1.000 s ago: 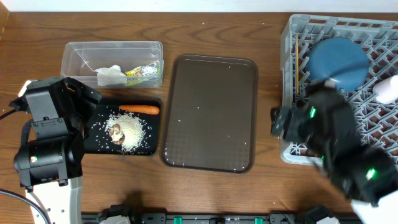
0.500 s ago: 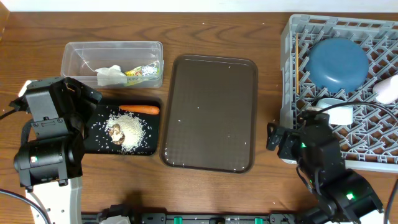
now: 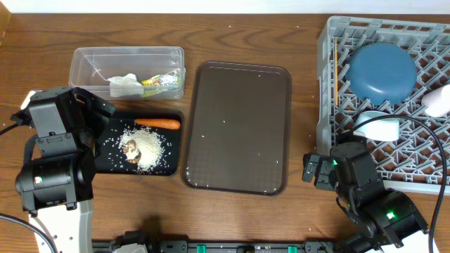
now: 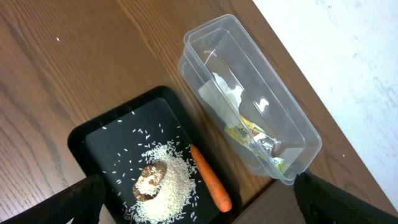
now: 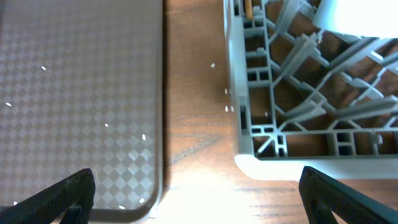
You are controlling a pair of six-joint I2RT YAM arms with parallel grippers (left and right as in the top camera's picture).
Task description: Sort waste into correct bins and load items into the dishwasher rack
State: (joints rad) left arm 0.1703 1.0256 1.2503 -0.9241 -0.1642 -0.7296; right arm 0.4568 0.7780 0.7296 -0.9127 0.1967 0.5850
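Note:
The grey dishwasher rack (image 3: 330,151) at the right holds an upturned dark blue bowl (image 3: 382,72), a white cup (image 3: 380,129) and wooden chopsticks (image 3: 336,74). In the clear tub (image 3: 126,55) lies the crumpled wrapper (image 3: 162,82). The black tray (image 3: 109,161) carries the carrot (image 3: 157,124), rice (image 3: 149,144) and a brown lump (image 3: 131,147). My left gripper (image 4: 202,202) hangs open above the black tray's food. My right gripper (image 3: 315,170) is open and empty over bare wood between the serving tray and the rack's front corner (image 5: 261,158).
A large dark brown serving tray (image 3: 238,126) with scattered rice grains lies in the middle. White tissue (image 3: 124,85) sits in the clear tub. A pale item (image 3: 439,104) rests at the rack's right edge. A few grains (image 5: 212,65) lie on the wood beside the rack.
My right arm has drawn back from over the rack's front left part to beside its front left corner, uncovering the white cup. The left arm has not moved.

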